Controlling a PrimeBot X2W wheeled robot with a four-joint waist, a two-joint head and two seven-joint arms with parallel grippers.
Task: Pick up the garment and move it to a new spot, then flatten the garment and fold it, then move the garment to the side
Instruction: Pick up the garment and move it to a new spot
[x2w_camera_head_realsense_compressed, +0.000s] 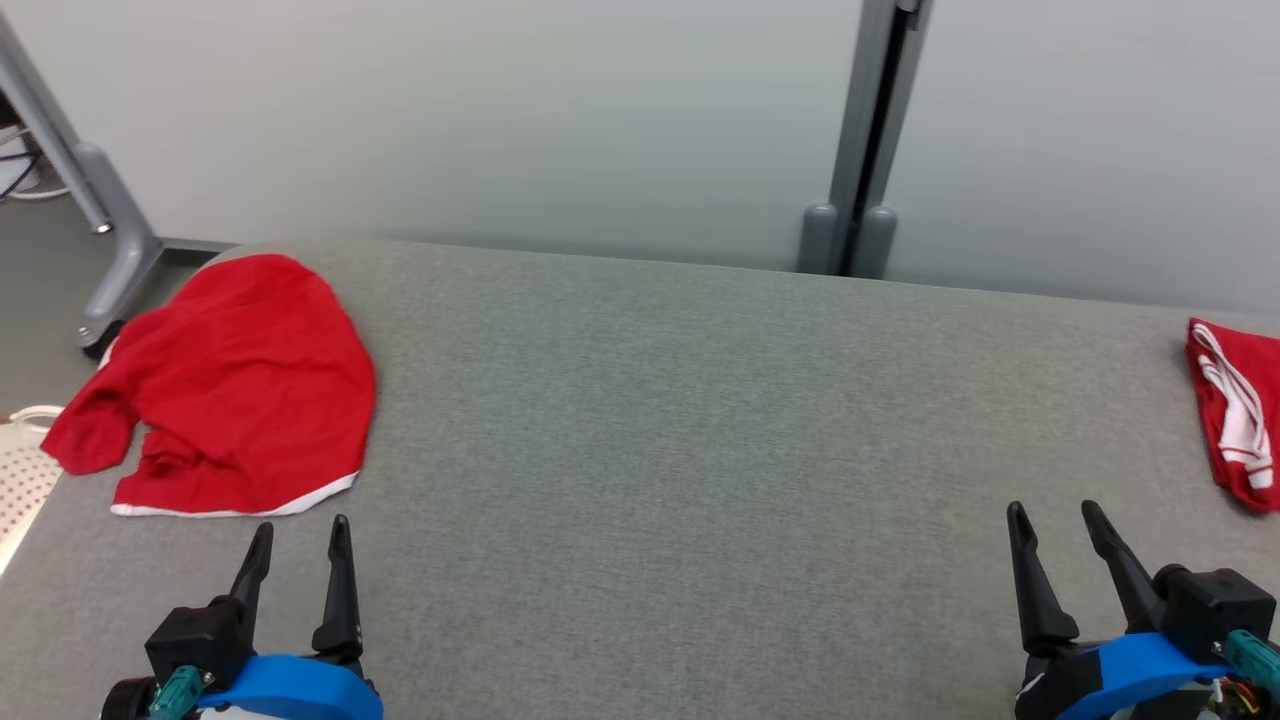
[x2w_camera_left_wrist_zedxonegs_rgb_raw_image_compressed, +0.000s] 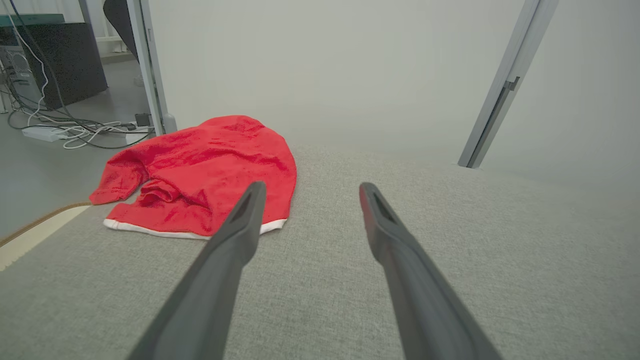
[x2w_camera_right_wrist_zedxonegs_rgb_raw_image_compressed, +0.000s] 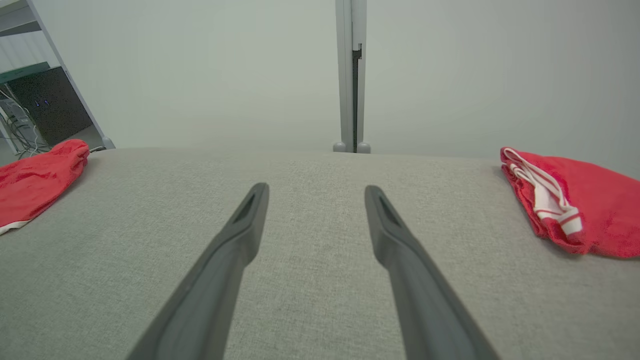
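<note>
The crumpled red garment with a white hem (x2w_camera_head_realsense_compressed: 240, 385) lies on the grey fabric worktop's (x2w_camera_head_realsense_compressed: 680, 450) left side, just beyond my released left hand (x2w_camera_head_realsense_compressed: 300, 525); my right hand (x2w_camera_head_realsense_compressed: 1053, 508), equally released, is well apart.

Head view high above the grey table (x2w_camera_head_realsense_compressed: 640, 450); both wrist views low, close, toward the same wall (x2w_camera_head_realsense_compressed: 500, 120).

Left hand (x2w_camera_head_realsense_compressed: 300, 535) and right hand (x2w_camera_head_realsense_compressed: 1052, 518) low, jaws apart, empty.
</note>
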